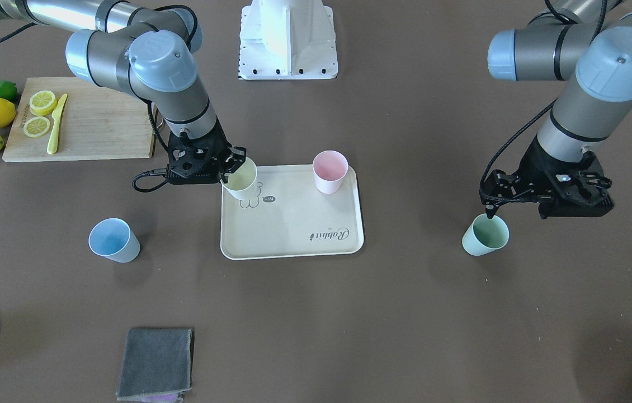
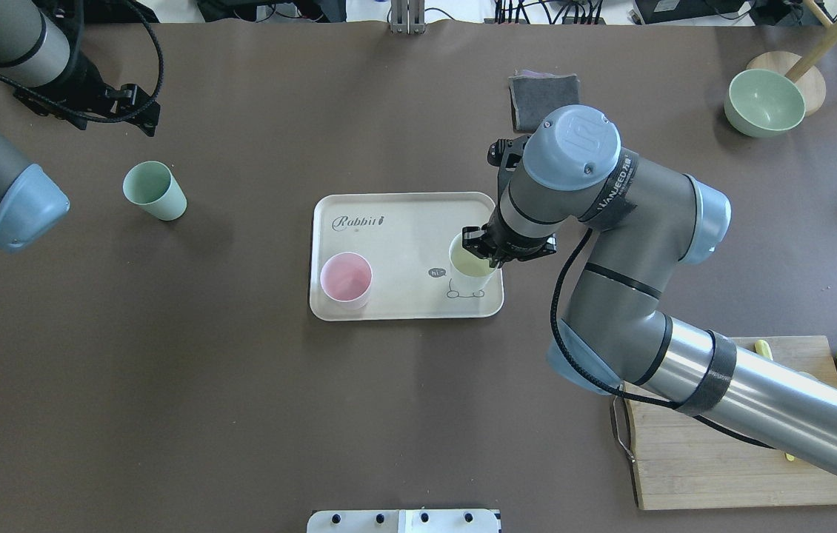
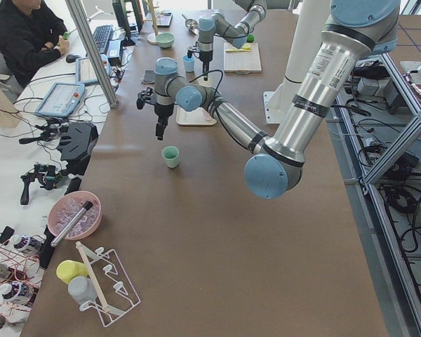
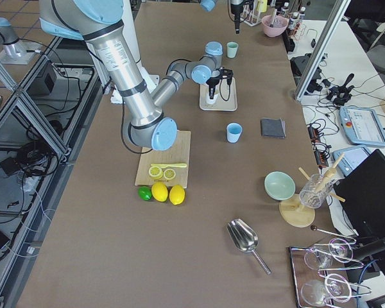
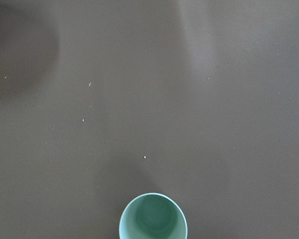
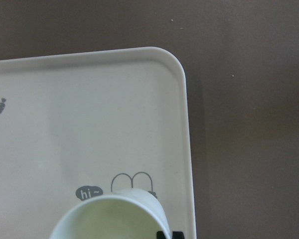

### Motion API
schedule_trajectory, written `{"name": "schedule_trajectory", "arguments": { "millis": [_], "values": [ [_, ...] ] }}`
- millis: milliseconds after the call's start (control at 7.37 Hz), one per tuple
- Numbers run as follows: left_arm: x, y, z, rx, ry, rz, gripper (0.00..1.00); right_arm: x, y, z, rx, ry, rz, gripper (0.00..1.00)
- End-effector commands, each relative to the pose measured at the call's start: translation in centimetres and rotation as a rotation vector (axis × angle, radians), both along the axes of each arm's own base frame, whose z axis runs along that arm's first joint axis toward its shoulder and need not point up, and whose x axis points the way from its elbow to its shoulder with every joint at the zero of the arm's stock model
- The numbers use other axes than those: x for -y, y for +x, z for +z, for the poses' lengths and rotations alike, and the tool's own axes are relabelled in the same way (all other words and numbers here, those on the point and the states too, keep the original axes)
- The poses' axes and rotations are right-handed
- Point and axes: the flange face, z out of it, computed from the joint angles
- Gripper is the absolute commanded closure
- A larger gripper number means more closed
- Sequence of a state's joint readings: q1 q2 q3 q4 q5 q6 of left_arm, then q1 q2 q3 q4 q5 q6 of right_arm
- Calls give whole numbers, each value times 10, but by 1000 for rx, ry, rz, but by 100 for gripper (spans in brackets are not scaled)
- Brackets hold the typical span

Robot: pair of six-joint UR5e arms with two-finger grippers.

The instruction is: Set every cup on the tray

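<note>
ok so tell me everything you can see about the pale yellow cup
The pale yellow cup is a small handleless tumbler, matte and plastic-looking, tapering to a narrower base, mouth up and empty. It leans slightly. The right gripper pinches its rim. It is over the corner of the cream tray that has the rabbit drawing, partly covering it; whether its base rests on the tray is unclear.

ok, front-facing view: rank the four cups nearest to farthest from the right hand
1. Yellow cup: in the right hand, over the tray corner.
2. Pink cup: on the tray, other side.
3. Blue cup: on the table, view's left.
4. Green cup: on the table, far view's right.
</note>
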State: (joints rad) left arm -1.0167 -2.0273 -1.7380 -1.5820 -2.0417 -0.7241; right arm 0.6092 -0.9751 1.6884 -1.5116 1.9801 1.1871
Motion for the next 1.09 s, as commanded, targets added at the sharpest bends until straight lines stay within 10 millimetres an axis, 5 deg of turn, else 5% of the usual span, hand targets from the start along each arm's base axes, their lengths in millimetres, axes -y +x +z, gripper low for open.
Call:
{"name": "schedule_trajectory", "arguments": {
  "millis": [0, 136, 271, 543, 950],
  "values": [
    [3, 1, 6, 6, -10, 0, 2, -4, -6, 1, 6, 8, -8, 100],
    [7, 4, 15, 11, -16, 1, 2, -3, -10, 5, 6, 8, -9, 80],
    [15, 10, 32, 3, -3, 2, 2, -3, -10, 6, 6, 8, -7, 1],
    [18, 12, 79, -18, 29, 3, 2, -5, -6, -8, 37, -8, 22, 0],
    [5, 16, 106, -6, 6, 16, 2, -12, 22, -35, 77, 10, 30, 0]
  ]
}}
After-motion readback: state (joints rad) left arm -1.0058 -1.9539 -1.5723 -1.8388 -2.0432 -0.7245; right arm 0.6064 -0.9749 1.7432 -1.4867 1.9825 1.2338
